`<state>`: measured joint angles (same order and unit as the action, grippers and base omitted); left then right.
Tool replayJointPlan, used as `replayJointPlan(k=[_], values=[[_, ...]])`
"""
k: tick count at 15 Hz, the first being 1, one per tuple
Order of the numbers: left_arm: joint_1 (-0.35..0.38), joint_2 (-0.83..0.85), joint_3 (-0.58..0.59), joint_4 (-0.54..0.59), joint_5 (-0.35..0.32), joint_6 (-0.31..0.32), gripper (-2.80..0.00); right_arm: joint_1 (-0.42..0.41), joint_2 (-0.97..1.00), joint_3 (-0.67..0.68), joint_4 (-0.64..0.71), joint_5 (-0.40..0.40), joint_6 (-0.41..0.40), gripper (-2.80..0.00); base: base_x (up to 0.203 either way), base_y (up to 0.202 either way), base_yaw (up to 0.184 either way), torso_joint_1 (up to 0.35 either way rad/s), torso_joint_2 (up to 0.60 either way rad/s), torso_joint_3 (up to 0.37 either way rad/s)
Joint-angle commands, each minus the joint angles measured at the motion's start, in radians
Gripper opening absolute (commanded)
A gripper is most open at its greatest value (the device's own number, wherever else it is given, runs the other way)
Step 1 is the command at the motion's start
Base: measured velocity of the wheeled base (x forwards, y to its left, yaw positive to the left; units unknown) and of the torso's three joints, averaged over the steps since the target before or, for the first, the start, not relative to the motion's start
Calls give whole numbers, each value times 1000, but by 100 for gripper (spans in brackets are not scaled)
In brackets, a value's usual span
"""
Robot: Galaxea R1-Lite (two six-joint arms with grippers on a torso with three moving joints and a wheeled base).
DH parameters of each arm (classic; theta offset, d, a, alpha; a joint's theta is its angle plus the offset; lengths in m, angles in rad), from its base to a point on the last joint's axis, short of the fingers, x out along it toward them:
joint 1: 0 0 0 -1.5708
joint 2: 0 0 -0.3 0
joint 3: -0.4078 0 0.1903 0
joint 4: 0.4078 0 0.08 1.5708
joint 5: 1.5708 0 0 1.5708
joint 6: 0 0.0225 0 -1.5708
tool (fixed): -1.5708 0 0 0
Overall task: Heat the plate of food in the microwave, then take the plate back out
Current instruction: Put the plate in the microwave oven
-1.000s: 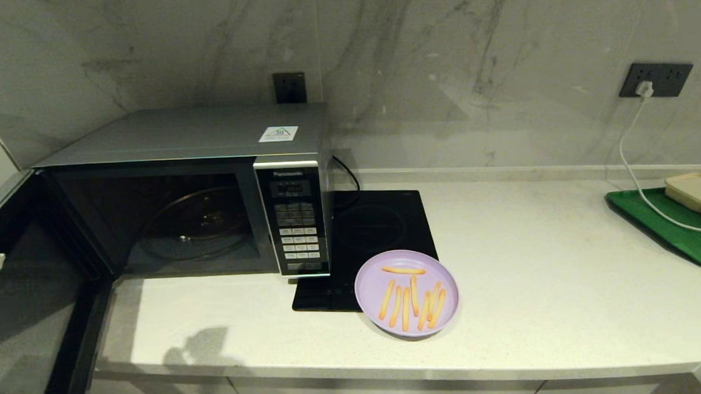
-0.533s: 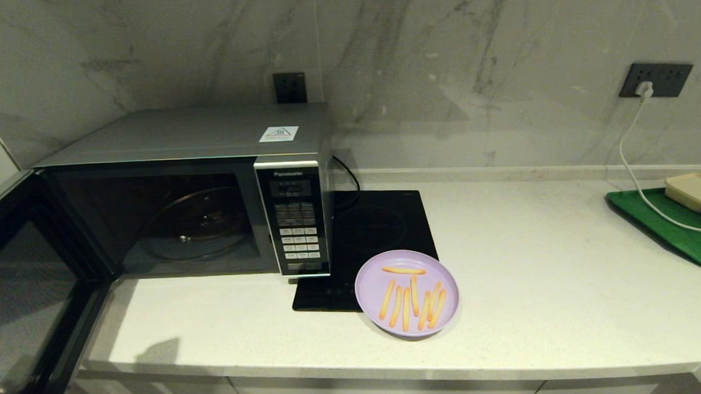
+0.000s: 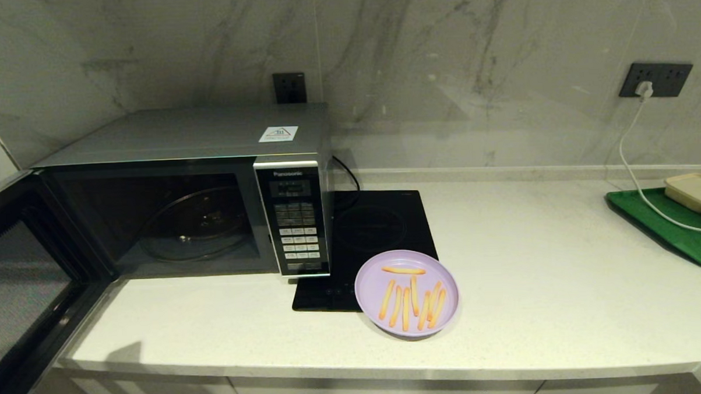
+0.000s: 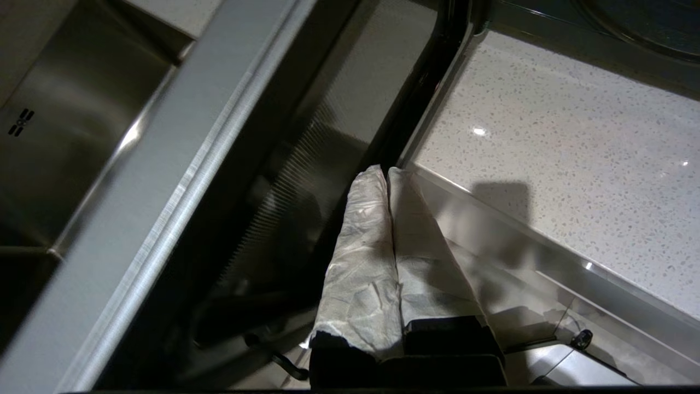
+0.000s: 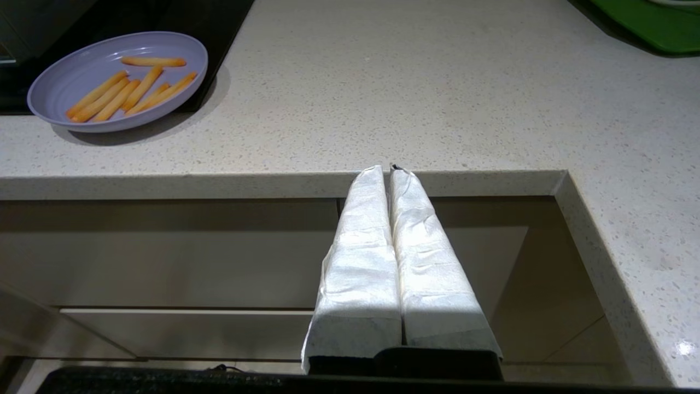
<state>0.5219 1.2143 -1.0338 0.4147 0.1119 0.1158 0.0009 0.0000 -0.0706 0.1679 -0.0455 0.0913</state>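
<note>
The lilac plate of food [image 3: 407, 293] with several orange fries rests on the counter, overlapping the cooktop's front corner; the right wrist view also shows the plate [image 5: 117, 80]. The silver Panasonic microwave [image 3: 208, 138] stands at the left with its door [image 3: 21, 290] swung wide open and the glass turntable [image 3: 197, 225] bare. Neither gripper shows in the head view. My left gripper [image 4: 384, 171] is shut and empty, beside the open door's edge, higher than the counter lip. My right gripper [image 5: 385, 168] is shut and empty, above and in front of the counter's front edge, right of the plate.
A black induction cooktop [image 3: 375, 231] lies between microwave and plate. A green tray [image 3: 672, 226] with a beige compartment tray [image 3: 697, 192] sits at the far right, with a white cable [image 3: 635, 169] running to a wall socket. A steel sink [image 4: 71, 126] lies beyond the door.
The microwave door has swung further open to the left. The left arm, seen behind the door glass a second ago, has dropped out of the head view. The plate has not moved.
</note>
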Motion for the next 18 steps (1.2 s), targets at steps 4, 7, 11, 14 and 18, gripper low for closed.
replayJointPlan(k=[4,7,11,14,18], values=[[7,4,6,2,-1,2,-280,1,0,0,1,0,1,-280,0,0,0,0,0,0],[10,8,5,-5,0,1,-280,1,0,0,1,0,1,-280,0,0,0,0,0,0],[42,41,6,-35,-1,-2,-280,0,0,0,1,0,1,-280,0,0,0,0,0,0],[59,48,8,-55,-3,-1,-280,0,0,0,1,0,1,-280,0,0,0,0,0,0],[61,57,8,-57,-3,-1,-280,1,0,0,1,0,1,-280,0,0,0,0,0,0]])
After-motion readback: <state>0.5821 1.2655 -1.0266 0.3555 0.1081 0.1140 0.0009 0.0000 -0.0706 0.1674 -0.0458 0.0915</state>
